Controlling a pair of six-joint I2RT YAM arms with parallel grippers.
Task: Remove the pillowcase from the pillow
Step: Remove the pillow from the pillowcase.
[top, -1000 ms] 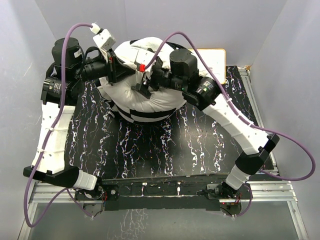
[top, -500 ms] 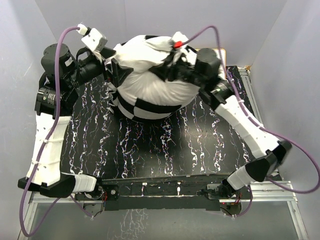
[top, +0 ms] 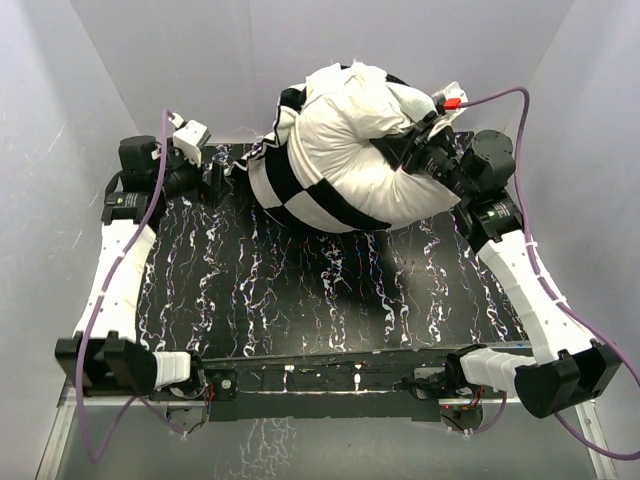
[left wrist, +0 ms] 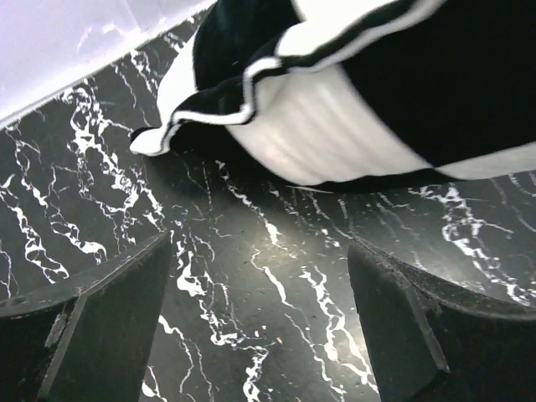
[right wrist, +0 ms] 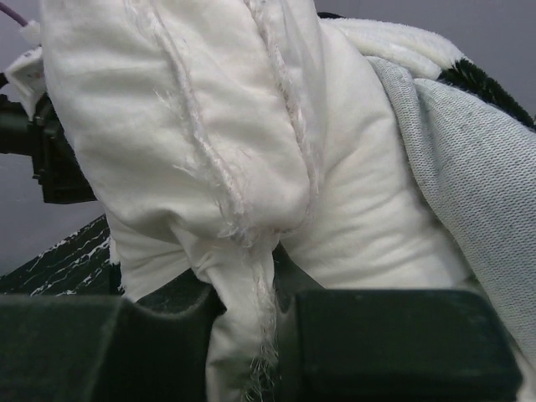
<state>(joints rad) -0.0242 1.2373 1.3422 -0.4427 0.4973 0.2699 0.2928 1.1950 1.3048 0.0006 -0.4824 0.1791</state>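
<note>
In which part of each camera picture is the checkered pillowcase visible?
Top external: pillowcase at upper centre, on the left end of the bundle.
Left wrist: pillowcase across the top and upper right.
Right wrist: pillowcase at the right edge, beside the white pillow.
Shared landmark: black marbled table.

**Camera setup**

Top view looks down on the table [top: 300, 300]. Left wrist view skims low past the left claw [left wrist: 260, 251] to the pillowcase [left wrist: 402, 84] ahead. Right wrist view crowds the pillow [right wrist: 167, 126] in the right claw [right wrist: 251, 318]. All share the pillowcase.
</note>
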